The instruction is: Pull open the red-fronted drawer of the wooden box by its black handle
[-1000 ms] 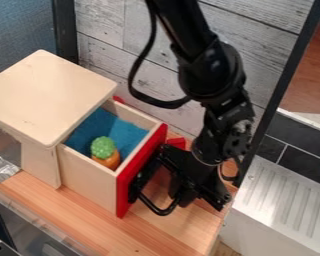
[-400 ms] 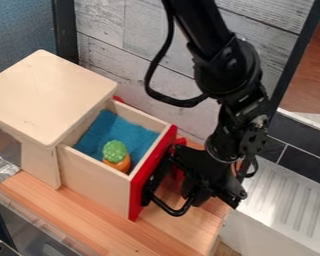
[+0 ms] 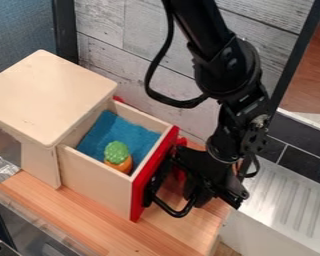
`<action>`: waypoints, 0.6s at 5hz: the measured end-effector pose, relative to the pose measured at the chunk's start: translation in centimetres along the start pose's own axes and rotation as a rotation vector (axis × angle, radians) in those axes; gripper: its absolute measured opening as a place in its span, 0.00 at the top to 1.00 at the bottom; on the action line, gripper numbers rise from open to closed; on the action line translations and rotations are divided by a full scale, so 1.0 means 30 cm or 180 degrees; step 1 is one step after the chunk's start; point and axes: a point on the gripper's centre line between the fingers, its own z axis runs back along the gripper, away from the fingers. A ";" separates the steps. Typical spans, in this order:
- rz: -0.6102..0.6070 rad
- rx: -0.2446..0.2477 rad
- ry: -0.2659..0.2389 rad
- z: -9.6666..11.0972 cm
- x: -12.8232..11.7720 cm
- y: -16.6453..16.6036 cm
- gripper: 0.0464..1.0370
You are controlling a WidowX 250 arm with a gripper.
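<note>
"In the camera view, where is the black two-finger gripper (image 3: 160,184)?"

"Low, right of centre, at the outer face of the upright red panel (image 3: 142,186) that fronts the pale, box-shaped wooden drawer (image 3: 96,179). Its black parts lie right up against the red."

"Spread or pressed together?"

"I cannot tell; the dark parts run into each other there. A thin black curved loop (image 3: 175,213) bends out beneath, beside the panel's lower end, and I can't say what it belongs to."

"And the drawer?"

"It stands open, out from the right side of the pale wooden cabinet (image 3: 48,97) with a flat, round-cornered top. Its back end is under that top's edge."

"Anything in it?"

"A soft-looking blue lining (image 3: 116,134), and on it, near the red panel and the near side wall, a toy (image 3: 117,152) with a bumpy green top and a smooth orange base. The green end points up and away from us."

"What does it all stand on?"

"A light, striped wooden counter (image 3: 72,214). Crumpled silver foil (image 3: 0,170) lies by the cabinet's left side."

"And round about?"

"Behind the arm is a wall of whitish-grey planks (image 3: 132,52). To the right there's a ridged silver metal surface (image 3: 286,200), with dark rectangular tiles (image 3: 289,135) behind it."
</note>
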 end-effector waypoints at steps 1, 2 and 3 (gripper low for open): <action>-0.0001 -0.0021 0.0011 -0.005 -0.009 -0.002 0.90; -0.0003 -0.0030 0.0010 -0.004 -0.009 -0.003 0.86; -0.0150 -0.0029 0.0014 -0.005 -0.010 -0.005 0.62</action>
